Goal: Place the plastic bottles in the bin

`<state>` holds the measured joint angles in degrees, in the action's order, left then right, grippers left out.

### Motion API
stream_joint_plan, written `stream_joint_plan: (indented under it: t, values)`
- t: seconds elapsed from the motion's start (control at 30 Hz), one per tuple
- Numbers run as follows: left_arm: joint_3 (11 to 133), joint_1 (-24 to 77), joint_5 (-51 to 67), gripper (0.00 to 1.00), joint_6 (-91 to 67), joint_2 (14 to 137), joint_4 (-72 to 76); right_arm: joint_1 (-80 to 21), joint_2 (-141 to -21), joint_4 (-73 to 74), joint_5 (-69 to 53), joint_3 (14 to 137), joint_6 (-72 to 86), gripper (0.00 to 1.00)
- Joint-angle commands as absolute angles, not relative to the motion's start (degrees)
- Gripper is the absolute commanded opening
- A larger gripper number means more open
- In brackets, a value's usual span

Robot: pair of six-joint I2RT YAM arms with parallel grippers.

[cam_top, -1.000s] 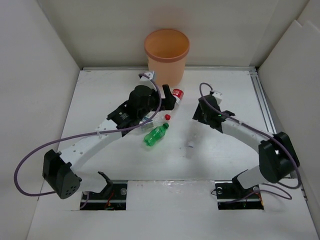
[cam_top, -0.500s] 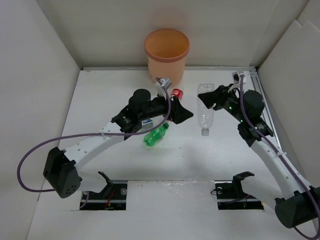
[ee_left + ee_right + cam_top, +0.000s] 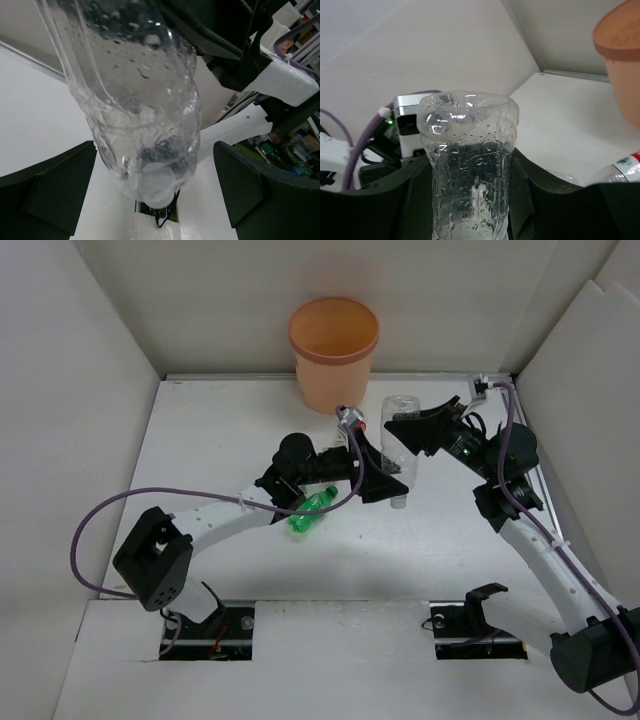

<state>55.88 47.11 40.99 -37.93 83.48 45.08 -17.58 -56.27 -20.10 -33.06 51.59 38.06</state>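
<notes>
the right gripper (image 3: 418, 430) holds a clear bottle (image 3: 399, 455), its jaws pressed against the bottle's sides. the bottle hangs cap down over the tabletop (image 3: 200, 440), just in front of the bin (image 3: 334, 350) and slightly to the bin's right. the left gripper (image 3: 378, 475) sits at the bottle's lower end with its jaws spread wide.

only the top view shows the green bottle (image 3: 312, 510), lying on its side on the tabletop in front of the bin.

the left wrist view looks down along the clear bottle (image 3: 145, 115). it shows the dark fingers (image 3: 55, 195) standing apart on either side of the neck, not touching it, and droplets (image 3: 125, 55) inside the wall.

the right wrist view shows the bottle's base (image 3: 467, 107) uppermost between that gripper's (image 3: 470, 200) jaws and the bin's rim (image 3: 615, 40) at upper right. a red-labelled bottle (image 3: 622, 167) lies on the tabletop below the bin. the top view does not show that bottle clearly.
</notes>
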Motion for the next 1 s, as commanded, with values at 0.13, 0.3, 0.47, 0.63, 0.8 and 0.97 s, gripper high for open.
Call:
stream_joint_plan:
  t: [0.13, 0.3, 0.47, 0.63, 0.8, 0.97]
  values:
    - [53.88, 45.44, 47.72, 0.98, -54.22, 88.59, 74.87, -19.07, -57.66, -31.9, -34.28, 52.65, 44.12, 0.0]
    - [56.16, 45.44, 47.82, 0.55, -53.01, 89.3, 73.13, -19.07, -58.97, -31.9, -36.56, 53.26, 44.12, 0.03]
    - [60.02, 44.91, 43.08, 0.0, -48.18, 88.16, 61.65, -19.07, -58.97, -31.9, -37.08, 52.73, 44.12, 0.15]
    - [65.81, 44.38, 38.69, 0.0, -42.73, 87.02, 53.02, -17.15, -60.21, -31.9, -38.94, 53.35, 44.12, 0.85]
    - [72.49, 40.18, 22.71, 0.0, -37.97, 86.74, 36.6, -6.96, -53.27, -22.09, -36.13, 51.5, 40.88, 1.0]
    - [88.01, 30.26, 22.24, 0.0, -38.58, 95.25, 30.6, -0.36, -50.01, -16.7, -37.25, 49.93, 37.53, 1.0]
